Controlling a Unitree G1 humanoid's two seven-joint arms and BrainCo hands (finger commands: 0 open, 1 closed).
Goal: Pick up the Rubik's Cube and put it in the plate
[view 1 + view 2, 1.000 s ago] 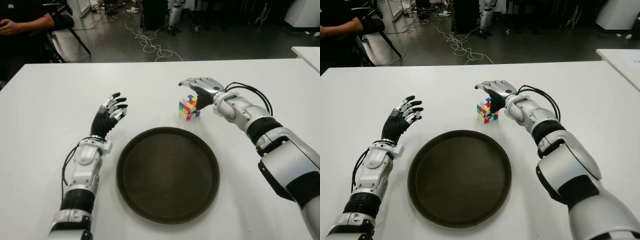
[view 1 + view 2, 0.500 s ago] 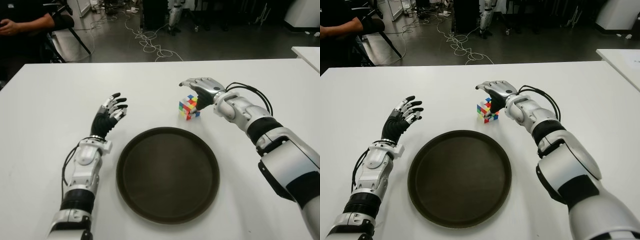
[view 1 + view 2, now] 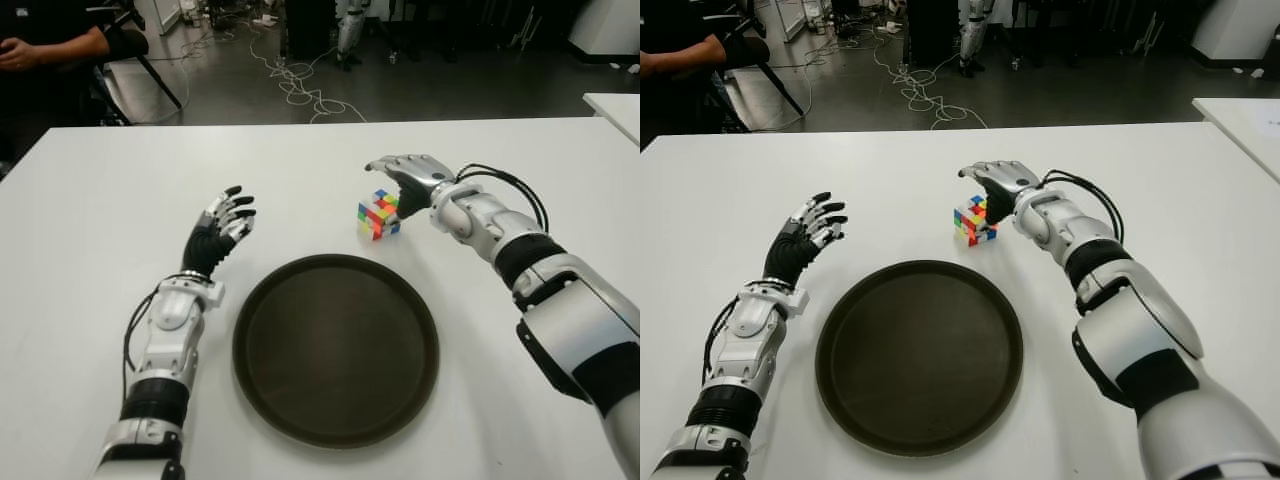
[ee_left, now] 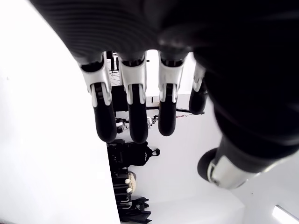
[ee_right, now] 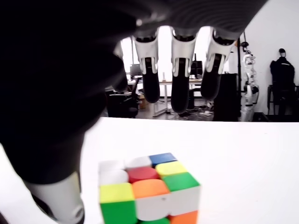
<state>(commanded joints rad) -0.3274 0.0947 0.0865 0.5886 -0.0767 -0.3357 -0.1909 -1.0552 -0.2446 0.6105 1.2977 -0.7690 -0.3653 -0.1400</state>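
Observation:
The Rubik's Cube [image 3: 378, 214] stands on the white table [image 3: 520, 400], just beyond the far right rim of the round dark plate [image 3: 262, 290]. My right hand [image 3: 398, 182] hovers over the cube from its right side. Its fingers [image 5: 180, 91] are spread above the cube [image 5: 149, 193] and the thumb [image 5: 60, 203] hangs beside it, so the hand is open and grips nothing. The left hand [image 3: 222, 225] shows left of the plate, raised with its fingers [image 4: 133, 116] spread and nothing in it.
The plate holds nothing. A seated person [image 3: 50, 45] is at the far left beyond the table. Cables [image 3: 300, 85] lie on the floor behind it. The corner of a second white table [image 3: 615, 105] shows at the right.
My right hand has edged slightly right and away while staying over the cube. The cube sits in about the same spot. The left hand has not moved.

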